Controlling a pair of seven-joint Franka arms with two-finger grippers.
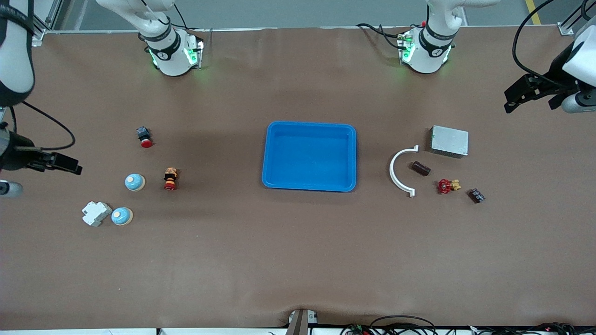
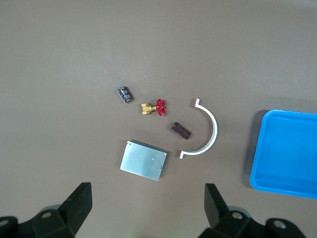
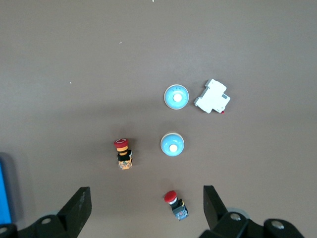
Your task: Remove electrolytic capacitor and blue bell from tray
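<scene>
Brown table [image 1: 298, 260], both hands open

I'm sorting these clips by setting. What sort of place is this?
Probably a robotics lab workbench: two arm bases bolted along a brown-covered table, a blue tray in the middle, and small industrial parts laid out in groups, such as a capacitor and two bells.

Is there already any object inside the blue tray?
No, the blue tray holds nothing; the capacitor and both bells lie on the table.
</scene>
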